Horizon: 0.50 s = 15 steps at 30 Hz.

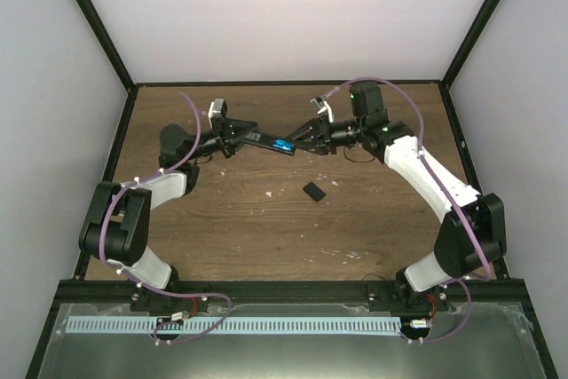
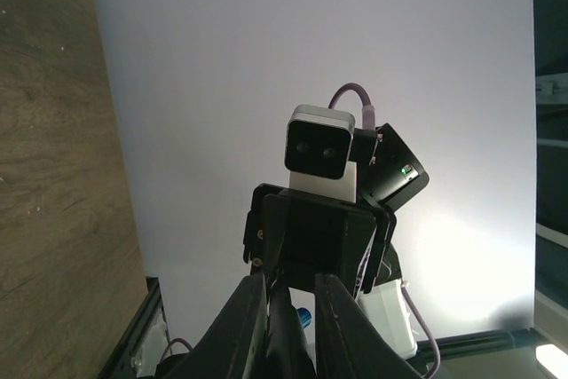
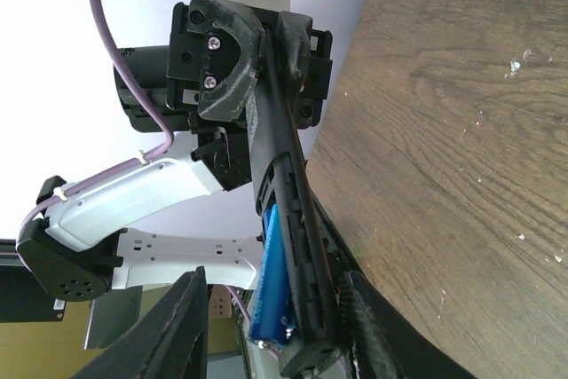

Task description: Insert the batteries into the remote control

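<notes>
Blue batteries (image 1: 284, 144) are already sitting in the bay of the remote control (image 1: 266, 139). The remote's up in the air over the far half of the wooden table (image 1: 222, 219), roughly midway between its left and right edges. The left gripper (image 1: 248, 135) has its jaws clamped tight on one end of the remote. The right gripper (image 1: 303, 141) is at the battery end with its fingers (image 3: 182, 326) partly open on either side of it, not gripping anything. A small black cover (image 1: 313, 191) lies flat near the table's middle, apart from both grippers.
</notes>
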Motion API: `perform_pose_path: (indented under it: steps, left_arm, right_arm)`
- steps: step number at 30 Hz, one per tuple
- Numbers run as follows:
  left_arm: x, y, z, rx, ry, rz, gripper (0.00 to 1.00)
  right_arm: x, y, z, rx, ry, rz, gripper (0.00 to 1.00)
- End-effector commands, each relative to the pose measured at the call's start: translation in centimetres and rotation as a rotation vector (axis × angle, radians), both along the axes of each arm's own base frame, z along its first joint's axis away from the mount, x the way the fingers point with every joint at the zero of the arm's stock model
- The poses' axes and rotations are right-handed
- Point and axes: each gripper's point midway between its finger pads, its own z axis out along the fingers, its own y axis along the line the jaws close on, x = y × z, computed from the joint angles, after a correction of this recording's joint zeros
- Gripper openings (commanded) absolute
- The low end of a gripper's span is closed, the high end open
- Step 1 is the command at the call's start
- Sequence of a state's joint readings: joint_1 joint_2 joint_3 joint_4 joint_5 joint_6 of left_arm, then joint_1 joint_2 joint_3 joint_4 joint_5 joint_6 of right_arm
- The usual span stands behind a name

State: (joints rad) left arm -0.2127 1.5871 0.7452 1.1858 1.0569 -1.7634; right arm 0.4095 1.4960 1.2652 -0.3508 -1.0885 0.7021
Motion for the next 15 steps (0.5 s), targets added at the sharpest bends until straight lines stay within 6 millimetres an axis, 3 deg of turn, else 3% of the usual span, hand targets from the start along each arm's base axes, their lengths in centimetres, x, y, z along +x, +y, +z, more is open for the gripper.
perform_pose_path:
  steps: [1,15]
  left_arm:
    - [0.12,-0.31,0.72,0.007,-0.057,-0.004,0.00]
    - [0.23,-0.91,0.04,0.070,-0.075,-0.014,0.00]
  right_arm:
    - [-0.05,0.52,2.13,0.033,-0.062,0.035,0.33]
    - [0.20,0.78,1.61,0.027,-0.054,0.050,0.23]
